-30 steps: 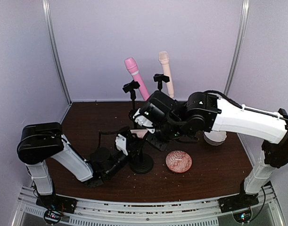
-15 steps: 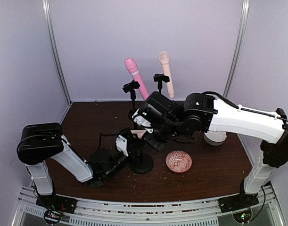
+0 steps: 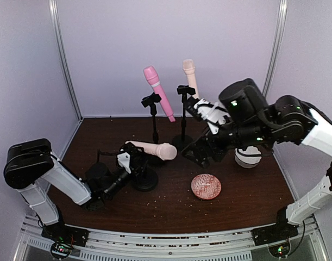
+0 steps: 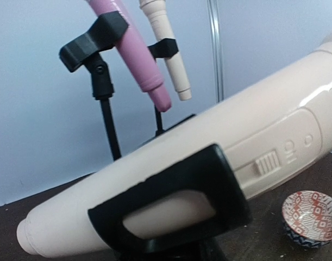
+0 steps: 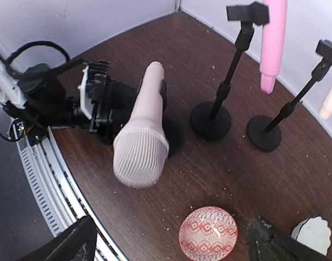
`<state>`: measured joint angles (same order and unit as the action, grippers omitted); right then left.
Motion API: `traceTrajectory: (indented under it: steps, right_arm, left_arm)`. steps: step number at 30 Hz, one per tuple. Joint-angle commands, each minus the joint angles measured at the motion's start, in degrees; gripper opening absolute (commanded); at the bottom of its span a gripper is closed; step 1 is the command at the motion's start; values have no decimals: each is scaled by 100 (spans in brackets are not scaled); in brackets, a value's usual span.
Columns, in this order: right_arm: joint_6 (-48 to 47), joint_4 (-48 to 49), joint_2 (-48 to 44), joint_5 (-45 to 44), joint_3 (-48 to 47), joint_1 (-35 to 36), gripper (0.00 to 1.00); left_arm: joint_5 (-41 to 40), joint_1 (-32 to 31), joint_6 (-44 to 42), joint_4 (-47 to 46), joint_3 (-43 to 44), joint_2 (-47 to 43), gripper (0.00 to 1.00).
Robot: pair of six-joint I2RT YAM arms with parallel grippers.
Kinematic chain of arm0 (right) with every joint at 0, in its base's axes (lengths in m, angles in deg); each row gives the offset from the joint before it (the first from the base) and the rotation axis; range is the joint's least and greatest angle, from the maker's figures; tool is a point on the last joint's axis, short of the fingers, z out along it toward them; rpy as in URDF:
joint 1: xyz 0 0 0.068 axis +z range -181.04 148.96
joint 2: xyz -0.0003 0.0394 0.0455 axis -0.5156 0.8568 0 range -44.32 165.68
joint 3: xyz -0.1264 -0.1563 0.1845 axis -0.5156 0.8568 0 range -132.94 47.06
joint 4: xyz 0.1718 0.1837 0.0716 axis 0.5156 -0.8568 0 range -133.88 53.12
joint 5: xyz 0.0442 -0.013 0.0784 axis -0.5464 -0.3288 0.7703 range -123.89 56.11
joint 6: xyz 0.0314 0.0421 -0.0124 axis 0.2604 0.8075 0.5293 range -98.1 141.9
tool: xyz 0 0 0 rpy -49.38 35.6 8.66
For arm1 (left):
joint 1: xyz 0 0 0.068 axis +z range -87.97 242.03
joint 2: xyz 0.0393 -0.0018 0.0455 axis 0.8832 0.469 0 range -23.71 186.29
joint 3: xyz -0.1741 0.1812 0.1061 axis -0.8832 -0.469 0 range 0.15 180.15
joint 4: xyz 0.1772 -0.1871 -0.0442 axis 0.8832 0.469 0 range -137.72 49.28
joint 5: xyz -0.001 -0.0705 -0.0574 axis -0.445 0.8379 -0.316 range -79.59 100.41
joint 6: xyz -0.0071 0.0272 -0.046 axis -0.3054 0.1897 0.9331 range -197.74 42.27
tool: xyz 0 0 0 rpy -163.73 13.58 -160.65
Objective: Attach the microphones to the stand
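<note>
A pink microphone (image 3: 157, 92) and a cream microphone (image 3: 190, 76) sit in the clips of two black stands at the back. A second cream microphone (image 3: 155, 149) lies almost level in the clip (image 4: 171, 206) of the near stand (image 3: 145, 181), its ribbed head (image 5: 141, 149) pointing right. My left gripper (image 3: 130, 163) is high on that stand's post, shut on it; its fingers are hidden in the left wrist view. My right gripper (image 3: 204, 154) hangs apart to the right, above the table, jaws wide and holding nothing (image 5: 171, 247).
A red patterned dish (image 3: 206, 186) lies on the brown table right of the near stand. A white cup (image 3: 247, 157) stands behind it, under my right arm. The two back stands' bases (image 5: 211, 119) (image 5: 263, 132) sit close together. Crumbs dot the tabletop.
My right gripper let go of the cream microphone, opened and pulled back up to the right. My left arm and the near stand, microphone now in its clip, shifted left.
</note>
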<state>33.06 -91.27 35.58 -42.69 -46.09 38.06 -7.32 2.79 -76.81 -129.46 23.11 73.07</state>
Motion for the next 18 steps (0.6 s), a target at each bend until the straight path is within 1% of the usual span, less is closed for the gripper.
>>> traceTrajectory:
  steps: [1,5,12,16,18]
  right_arm:
    - [28,718,-862,-379,1124,-27,98]
    - [95,985,-1333,-680,1981,-27,99]
    - [223,1425,-2105,-1358,2963,-32,100]
    - [333,1653,-2408,-1676,3306,-43,100]
    - [365,1801,-2537,-1897,3511,-45,100]
  left_arm:
    - [668,547,16,-633,-102,-403,0]
    - [952,1033,311,-624,-134,-446,0]
    - [1398,1726,725,-624,-151,-279,0]
    - [1337,1776,778,-624,-166,-115,0]
    - [1222,1774,847,-624,-212,-85,6]
